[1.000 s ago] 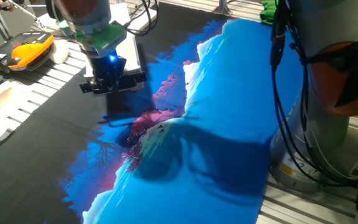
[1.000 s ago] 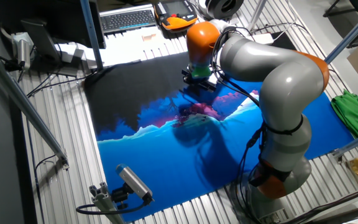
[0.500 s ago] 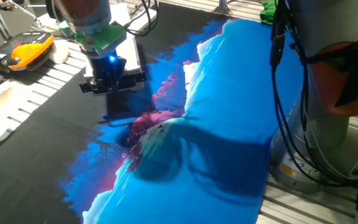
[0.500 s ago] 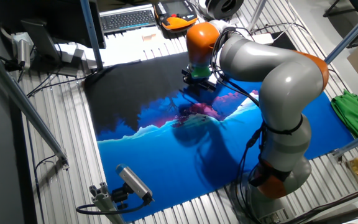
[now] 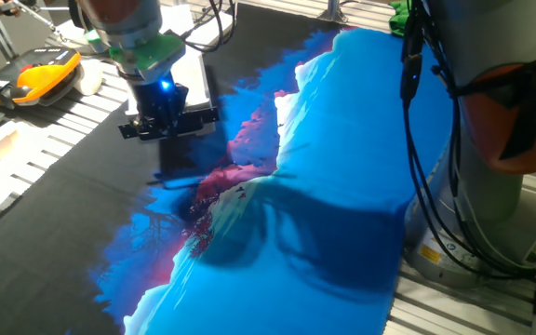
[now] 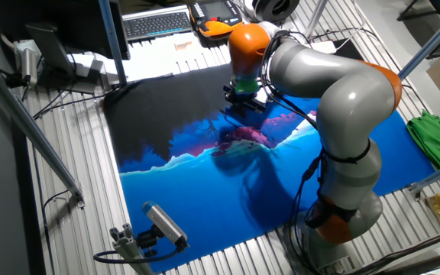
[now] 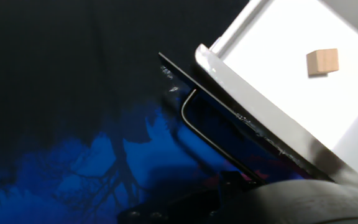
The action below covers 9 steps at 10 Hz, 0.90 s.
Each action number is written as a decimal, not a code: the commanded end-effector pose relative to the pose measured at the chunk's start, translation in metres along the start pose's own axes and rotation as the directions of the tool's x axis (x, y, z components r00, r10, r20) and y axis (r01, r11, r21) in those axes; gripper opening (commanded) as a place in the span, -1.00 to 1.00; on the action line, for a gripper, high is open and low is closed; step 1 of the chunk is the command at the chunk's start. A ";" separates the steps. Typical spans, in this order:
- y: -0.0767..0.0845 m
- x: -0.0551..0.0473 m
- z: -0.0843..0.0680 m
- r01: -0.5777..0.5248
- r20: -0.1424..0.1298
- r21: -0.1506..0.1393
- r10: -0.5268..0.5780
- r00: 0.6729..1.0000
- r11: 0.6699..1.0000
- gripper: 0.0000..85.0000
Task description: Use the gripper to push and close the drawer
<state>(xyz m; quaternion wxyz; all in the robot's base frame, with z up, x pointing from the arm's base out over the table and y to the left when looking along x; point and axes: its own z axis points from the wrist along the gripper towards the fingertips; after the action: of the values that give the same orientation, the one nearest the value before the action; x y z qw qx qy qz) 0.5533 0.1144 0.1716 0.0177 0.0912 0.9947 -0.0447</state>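
Observation:
My gripper (image 5: 167, 113) is black with a blue light and a green and grey wrist. It hangs low over the dark front (image 5: 198, 119) of the drawer, before the white boxy unit (image 5: 196, 74). It also shows in the other fixed view (image 6: 244, 98). In the hand view the drawer stands open: dark front (image 7: 260, 127), thin grey bar handle (image 7: 210, 140), pale inside with a small wooden block (image 7: 322, 61). Dark, blurred parts of the gripper fill the bottom edge of the hand view. The jaws are shut, but I cannot tell whether they touch the front.
A blue and black printed mat (image 5: 333, 195) covers the table. An orange-and-black case (image 5: 31, 76) lies at the far left, and a keyboard (image 6: 157, 23) lies behind the mat. The arm's grey, orange-jointed base (image 5: 510, 121) and its cables stand at the right. A green cloth (image 6: 434, 134) lies beside it.

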 end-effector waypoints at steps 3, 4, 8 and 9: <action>0.004 0.006 -0.008 0.013 0.011 0.042 -0.013 1.000 0.999 -1.00; 0.010 0.012 -0.008 0.008 0.021 0.053 -0.009 1.000 0.999 -1.00; 0.012 0.018 -0.007 0.015 -0.008 0.042 -0.015 1.000 0.999 -1.00; 0.007 0.013 -0.008 0.022 -0.012 0.040 -0.021 1.000 0.999 -1.00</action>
<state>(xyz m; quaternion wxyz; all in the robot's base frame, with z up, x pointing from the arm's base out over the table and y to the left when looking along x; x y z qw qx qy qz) 0.5414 0.1237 0.1789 0.0097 0.0811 0.9946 -0.0643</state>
